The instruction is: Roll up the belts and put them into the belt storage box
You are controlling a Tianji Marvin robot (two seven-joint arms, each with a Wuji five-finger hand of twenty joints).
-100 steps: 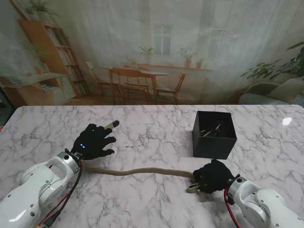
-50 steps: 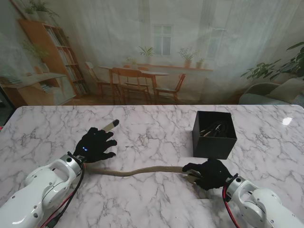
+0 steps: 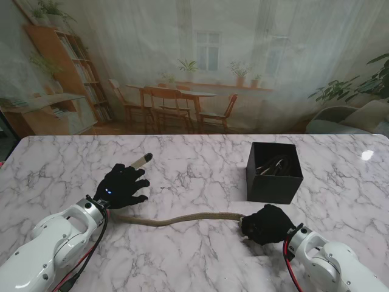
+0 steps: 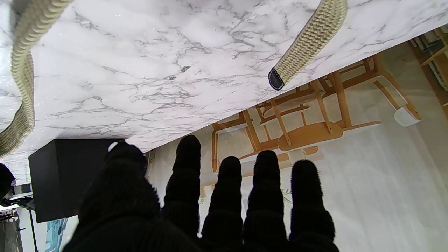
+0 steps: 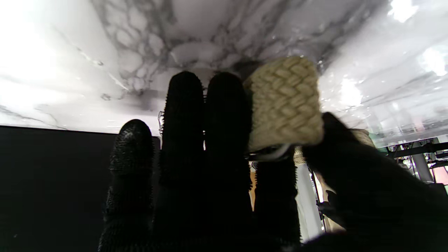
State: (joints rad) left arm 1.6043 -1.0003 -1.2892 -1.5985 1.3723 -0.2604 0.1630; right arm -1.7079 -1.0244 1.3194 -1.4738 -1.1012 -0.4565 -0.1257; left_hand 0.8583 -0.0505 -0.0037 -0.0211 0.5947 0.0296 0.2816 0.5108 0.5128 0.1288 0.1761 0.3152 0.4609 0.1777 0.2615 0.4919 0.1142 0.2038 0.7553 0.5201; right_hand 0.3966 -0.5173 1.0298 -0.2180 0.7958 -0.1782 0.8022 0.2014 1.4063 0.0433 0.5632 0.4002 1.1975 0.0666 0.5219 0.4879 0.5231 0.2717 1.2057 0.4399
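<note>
A tan braided belt (image 3: 182, 218) lies across the marble table, running from under my left hand (image 3: 121, 185) to my right hand (image 3: 265, 224). Its dark-tipped end (image 3: 144, 159) pokes out past the left fingers. The left hand hovers over the belt with fingers spread; its wrist view shows the belt tip (image 4: 276, 78) and the fingers (image 4: 231, 196) straight. My right hand is shut on the belt's other end, and a rolled braided turn (image 5: 285, 105) sits between thumb and fingers. The black storage box (image 3: 275, 172) stands just beyond the right hand, with a dark belt inside.
The black box (image 4: 63, 175) also shows in the left wrist view, and its dark wall (image 5: 52, 175) fills much of the right wrist view. A printed dining-room backdrop stands behind the table's far edge.
The right hand has curled over the belt's end and shifted slightly left and away from me, hiding the end that showed a second ago. The left hand has barely moved.
</note>
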